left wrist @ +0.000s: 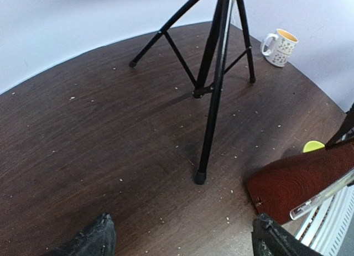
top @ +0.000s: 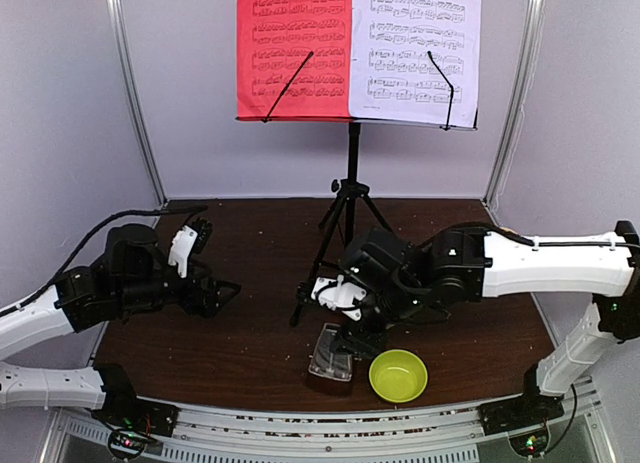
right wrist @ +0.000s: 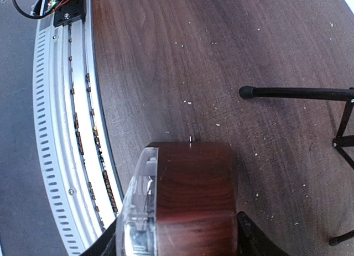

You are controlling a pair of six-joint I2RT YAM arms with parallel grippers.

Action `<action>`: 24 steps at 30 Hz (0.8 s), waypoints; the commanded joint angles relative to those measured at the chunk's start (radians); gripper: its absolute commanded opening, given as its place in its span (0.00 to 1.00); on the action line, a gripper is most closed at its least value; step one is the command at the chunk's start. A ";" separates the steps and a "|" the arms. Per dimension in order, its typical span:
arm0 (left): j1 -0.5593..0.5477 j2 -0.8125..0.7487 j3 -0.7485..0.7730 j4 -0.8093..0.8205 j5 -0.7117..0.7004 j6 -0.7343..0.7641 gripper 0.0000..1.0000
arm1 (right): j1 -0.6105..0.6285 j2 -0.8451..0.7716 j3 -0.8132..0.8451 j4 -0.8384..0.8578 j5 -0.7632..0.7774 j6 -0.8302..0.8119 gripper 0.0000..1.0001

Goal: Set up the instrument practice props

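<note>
Right wrist: right gripper (right wrist: 180,239) is pinching the metronome (right wrist: 191,195) near the stand (right wrist: 298,93) (left gripper (left wrist: 185,236) spread); swinging wide could topple it.

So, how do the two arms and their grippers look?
The left arm and right arm have white tubular links and bulky black joint housings. A black cable runs to the left wrist. Each wrist carries a small white part. The left gripper and right gripper have black fingers.
</note>
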 commanded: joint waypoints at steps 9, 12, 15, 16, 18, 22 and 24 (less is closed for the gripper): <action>-0.004 0.074 -0.033 0.133 0.305 0.159 0.78 | -0.030 -0.226 -0.228 0.504 -0.025 -0.228 0.31; -0.004 0.115 -0.041 0.129 0.323 0.186 0.77 | -0.043 -0.207 -0.225 0.518 -0.070 -0.246 0.31; -0.006 0.151 -0.048 0.150 0.323 0.202 0.76 | -0.057 -0.197 -0.238 0.544 -0.098 -0.255 0.31; -0.006 0.162 -0.050 0.160 0.319 0.201 0.76 | -0.066 -0.193 -0.243 0.552 -0.112 -0.252 0.31; -0.006 0.173 -0.056 0.189 0.308 0.188 0.76 | -0.085 -0.173 -0.239 0.557 -0.144 -0.242 0.30; -0.006 0.181 -0.076 0.249 0.278 0.146 0.75 | -0.118 -0.131 -0.219 0.555 -0.224 -0.207 0.27; -0.005 0.180 -0.086 0.268 0.265 0.130 0.75 | -0.128 -0.114 -0.192 0.526 -0.266 -0.197 0.27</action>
